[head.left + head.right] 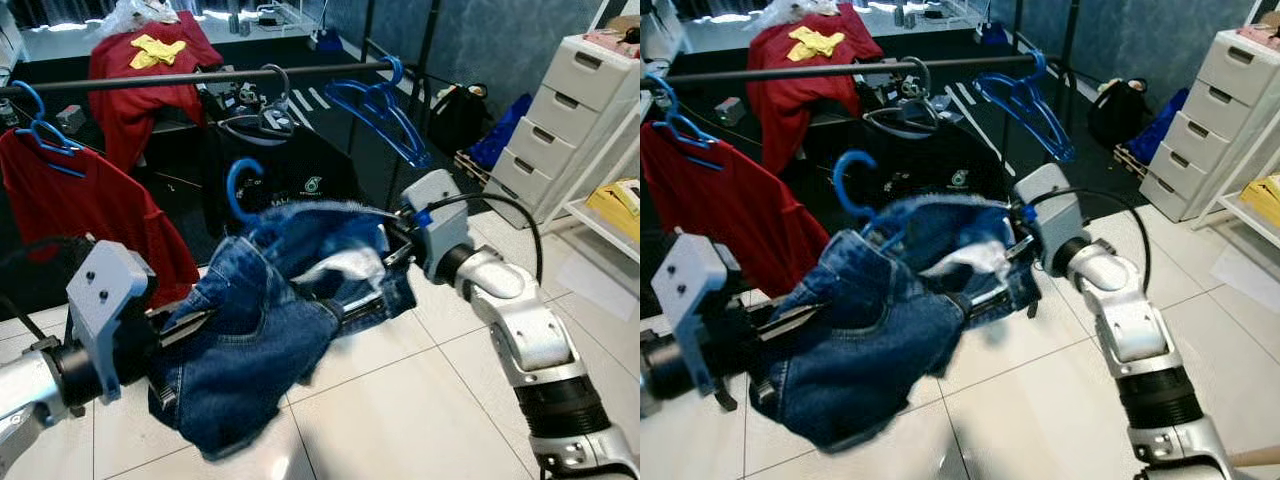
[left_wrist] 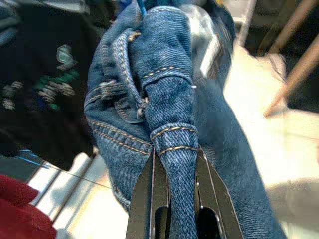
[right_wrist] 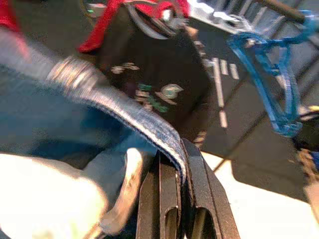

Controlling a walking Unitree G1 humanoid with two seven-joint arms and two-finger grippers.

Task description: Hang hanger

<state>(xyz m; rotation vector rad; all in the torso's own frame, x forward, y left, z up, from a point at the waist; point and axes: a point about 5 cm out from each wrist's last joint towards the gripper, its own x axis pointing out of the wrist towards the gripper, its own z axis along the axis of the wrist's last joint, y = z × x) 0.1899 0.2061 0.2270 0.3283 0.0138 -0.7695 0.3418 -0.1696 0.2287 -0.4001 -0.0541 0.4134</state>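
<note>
The left gripper (image 2: 172,199) is clamped on a rolled fold of the blue denim jeans (image 1: 265,345), and the right gripper (image 3: 179,174) pinches the waistband edge, so the garment is spread between both arms and carried off the pale tiled floor (image 1: 420,400). The blue plastic hanger (image 1: 238,185) inside the jeans sticks its hook up, just near of and below the black metal clothes rail (image 1: 200,77), probably so it can be lifted over the bar between the red shirt (image 1: 95,215) at left and the empty blue hangers (image 1: 385,110) at right.
</note>
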